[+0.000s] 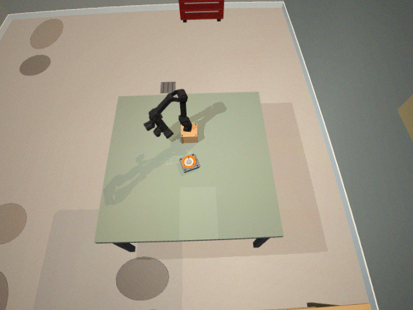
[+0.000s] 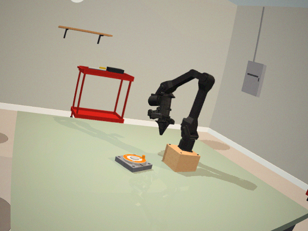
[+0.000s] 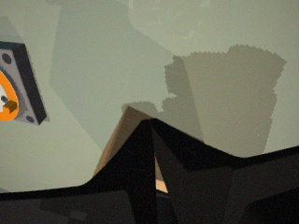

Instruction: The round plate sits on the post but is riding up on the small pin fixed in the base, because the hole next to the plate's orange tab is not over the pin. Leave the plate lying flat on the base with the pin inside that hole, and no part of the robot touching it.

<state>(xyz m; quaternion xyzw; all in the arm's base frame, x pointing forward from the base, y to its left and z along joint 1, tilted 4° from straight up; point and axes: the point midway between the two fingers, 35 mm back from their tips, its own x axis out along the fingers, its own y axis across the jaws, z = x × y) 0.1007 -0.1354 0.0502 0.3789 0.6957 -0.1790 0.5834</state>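
Black gripper [image 2: 162, 131] fingers pressed together, holding nothing, up in air, well apart from your plate [image 2: 134, 158]. Count: 1 plate, 1 base [image 2: 133, 165], 1 wooden block [image 2: 180, 158].

Hanging in open air above the green table [image 2: 62, 173] with gripper [image 2: 162, 131] closed and empty. Standing as the nearest obstacle: wooden mounting block [image 2: 180, 158], just beside the grey base [image 2: 133, 167] carrying the orange plate [image 2: 134, 157]. Leaving approach from above and the left unblocked.

Plate [image 2: 132, 158] on base [image 2: 134, 166], beside arm's block [image 2: 180, 159], on table [image 2: 74, 186].
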